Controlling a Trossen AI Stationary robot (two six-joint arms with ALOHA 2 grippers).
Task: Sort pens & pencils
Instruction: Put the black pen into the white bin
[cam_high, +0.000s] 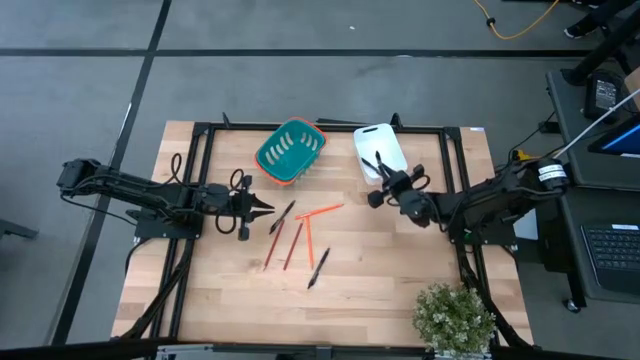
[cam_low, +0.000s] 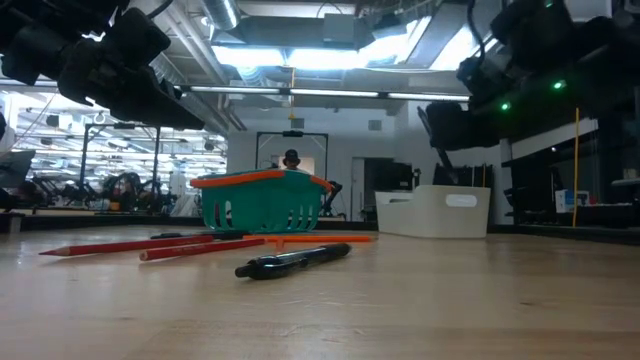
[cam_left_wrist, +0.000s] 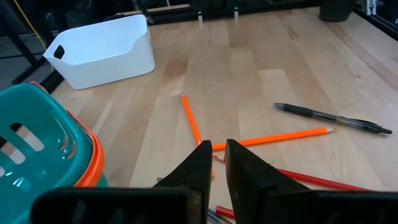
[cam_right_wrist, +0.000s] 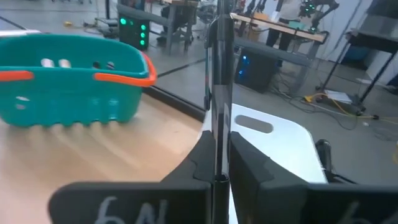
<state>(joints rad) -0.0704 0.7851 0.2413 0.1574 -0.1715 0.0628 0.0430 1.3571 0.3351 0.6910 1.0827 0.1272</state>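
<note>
Right gripper (cam_high: 374, 192) | we are clamping a pen (cam_right_wrist: 219, 87) upright, centre-right over the white bin (cam_high: 379, 150) | tilted release risking a miss | left gripper (cam_high: 262, 208) closed, empty.

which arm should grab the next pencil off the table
Left, probably. The left claw sits empty beside the pencils, while the right claw is shut on a pen over the white bin.
</note>
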